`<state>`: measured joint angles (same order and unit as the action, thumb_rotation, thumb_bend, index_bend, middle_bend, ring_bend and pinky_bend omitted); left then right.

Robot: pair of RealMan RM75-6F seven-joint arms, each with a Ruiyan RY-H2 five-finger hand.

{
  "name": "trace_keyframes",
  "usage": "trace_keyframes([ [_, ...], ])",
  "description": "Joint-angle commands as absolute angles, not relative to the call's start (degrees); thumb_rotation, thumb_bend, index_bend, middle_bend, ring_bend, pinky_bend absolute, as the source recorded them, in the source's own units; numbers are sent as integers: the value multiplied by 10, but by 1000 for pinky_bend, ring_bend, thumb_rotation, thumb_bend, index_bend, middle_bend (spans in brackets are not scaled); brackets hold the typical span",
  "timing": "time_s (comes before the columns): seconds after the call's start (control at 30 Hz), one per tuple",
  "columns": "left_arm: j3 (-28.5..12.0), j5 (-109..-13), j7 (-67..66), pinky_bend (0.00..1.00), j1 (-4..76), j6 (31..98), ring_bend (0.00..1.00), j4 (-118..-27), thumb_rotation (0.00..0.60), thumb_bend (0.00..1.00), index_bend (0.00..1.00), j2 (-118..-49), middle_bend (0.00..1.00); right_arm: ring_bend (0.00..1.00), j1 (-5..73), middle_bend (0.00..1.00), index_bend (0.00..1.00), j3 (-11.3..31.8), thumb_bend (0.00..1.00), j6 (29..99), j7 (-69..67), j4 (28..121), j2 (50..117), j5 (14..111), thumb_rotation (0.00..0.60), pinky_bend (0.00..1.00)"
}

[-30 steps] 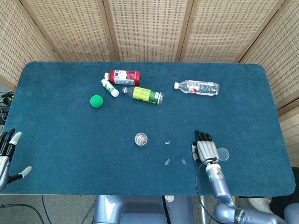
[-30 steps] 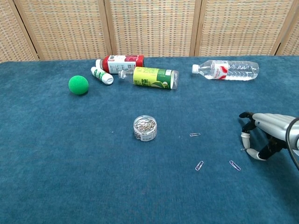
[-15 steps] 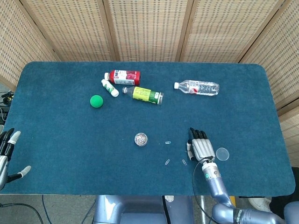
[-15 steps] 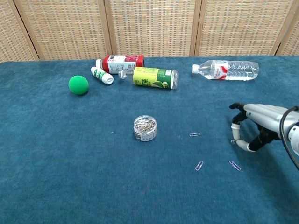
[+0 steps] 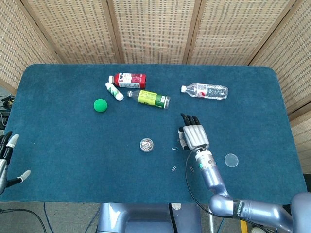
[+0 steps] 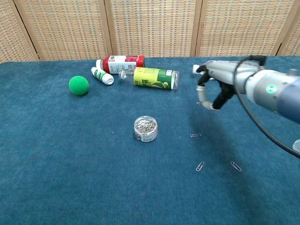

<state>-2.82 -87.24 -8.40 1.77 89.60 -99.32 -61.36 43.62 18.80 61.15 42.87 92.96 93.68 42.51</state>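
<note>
Over the last second the right hand (image 5: 194,136) had left the near right part of the table, where it had hovered low beside the clear lid (image 5: 231,160), and had risen and travelled toward twelve o'clock and a little to the left. The chest view showed it lifted well above the cloth, in front of the water bottle (image 5: 206,91).

The work in hand seemed to concern the loose paper clips. Three of them lay on the cloth: one (image 6: 195,135) at about three o'clock of the small round clip tub (image 6: 146,128), one (image 6: 200,166) at about five o'clock of it, and one (image 6: 236,166) further right. A fourth had been picked up, the tub stood without its lid, and the lid lay well apart at about four o'clock of the tub. So the gathering looked barely begun.

The right hand's fingers (image 6: 204,96) were spread and loosely curved downward, thumb tip meeting the index fingertip, with a paper clip pinched between them. The nearest clip on the cloth lay just below the hand in the head view.

The left hand (image 5: 7,162) showed only at the far left edge in the head view, off the table, fingers apart and empty.

Further out, toward eleven o'clock of the tub, lay a green ball (image 5: 100,105), a small white bottle (image 5: 114,91), a red-labelled bottle (image 5: 129,79) and a yellow-green labelled bottle (image 5: 150,98), all on their sides on the blue table (image 5: 58,136).
</note>
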Motion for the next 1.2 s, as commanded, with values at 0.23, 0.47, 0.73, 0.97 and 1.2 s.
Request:
trace_keyframes([
  [0.23, -42, -838, -85, 0, 29, 874, 0, -987, 600, 0, 0, -617, 0, 0, 545, 0, 641, 204, 523, 554, 488, 837, 1015, 353, 600, 0],
  [0.47, -51, -810, -89, 0, 37, 858, 0, -981, 600, 0, 0, -620, 0, 0, 603, 0, 641, 214, 524, 524, 485, 773, 1060, 324, 600, 0],
  [0.73, -53, -800, -92, 0, 42, 849, 0, -978, 600, 0, 0, -622, 0, 0, 621, 0, 642, 205, 523, 519, 466, 760, 1073, 316, 600, 0],
  [0.97, -52, -799, -91, 0, 43, 850, 0, -978, 600, 0, 0, -622, 0, 0, 631, 0, 642, 196, 524, 525, 457, 758, 1079, 313, 600, 0],
  [1.2, -51, -801, -87, 0, 42, 853, 0, -978, 600, 0, 0, -620, 0, 0, 635, 0, 496, 188, 218, 531, 451, 767, 1073, 312, 600, 0],
])
